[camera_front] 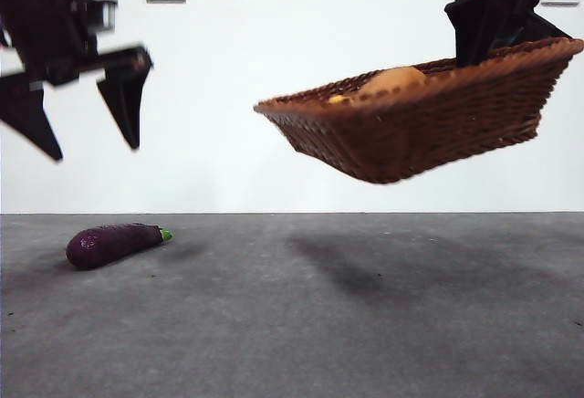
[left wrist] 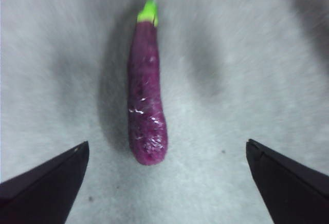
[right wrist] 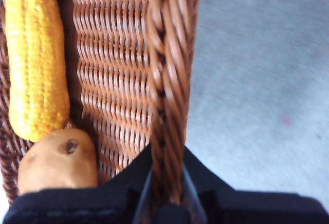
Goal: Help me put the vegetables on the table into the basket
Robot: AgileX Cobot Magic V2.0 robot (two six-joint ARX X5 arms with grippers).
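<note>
The left gripper [camera_front: 87,110] hangs above the table [camera_front: 301,316] with its jaws spread wide and nothing between them, and the purple eggplant [camera_front: 114,244] lies flat on the surface directly beneath it, near the table's far edge. The right gripper [right wrist: 167,183] is clamped on the braided rim of the wicker basket [camera_front: 429,124], holding it tilted in the air well apart from the eggplant. Inside the basket lie a tan potato [right wrist: 56,162] and what looks like a yellow corn cob [right wrist: 36,59], apparently touching each other.

No legible text or labels, seemingly.
</note>
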